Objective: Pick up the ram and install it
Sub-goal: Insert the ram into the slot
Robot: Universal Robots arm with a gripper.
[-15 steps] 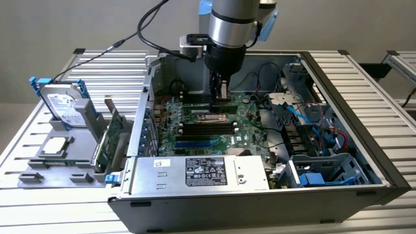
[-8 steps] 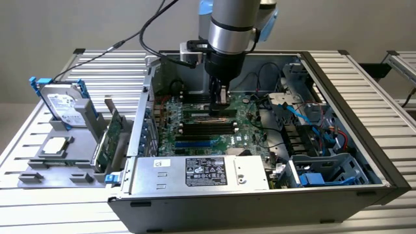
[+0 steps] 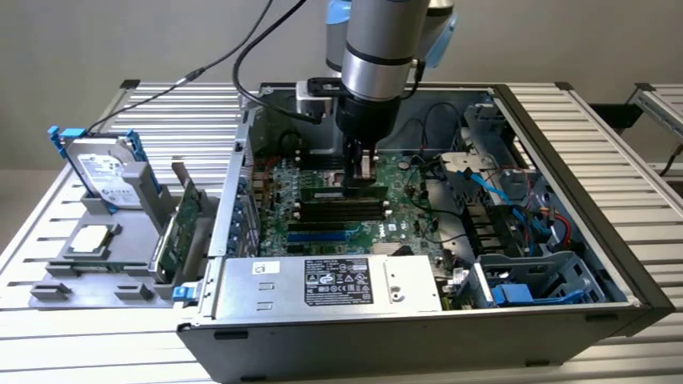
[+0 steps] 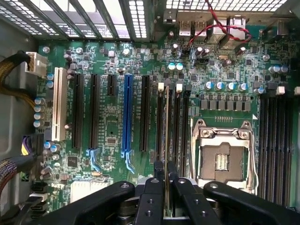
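The fingers are clenched on the ram, which stands on edge between them. Its long axis runs parallel to the black memory slots directly beneath it. That alignment is the relation that matters here. The stick hangs over the bank of slots lying between the CPU socket and the blue expansion slot, and it seems centred on one slot. Whether its lower edge already touches the slot cannot be told. In the exterior view the arm reaches straight down into the open computer case, near the middle of the motherboard. The case sits on the slatted metal counter, towards its far edge. A hard drive and a green expansion card stand in holders near the counter's edge at the exterior view's left.
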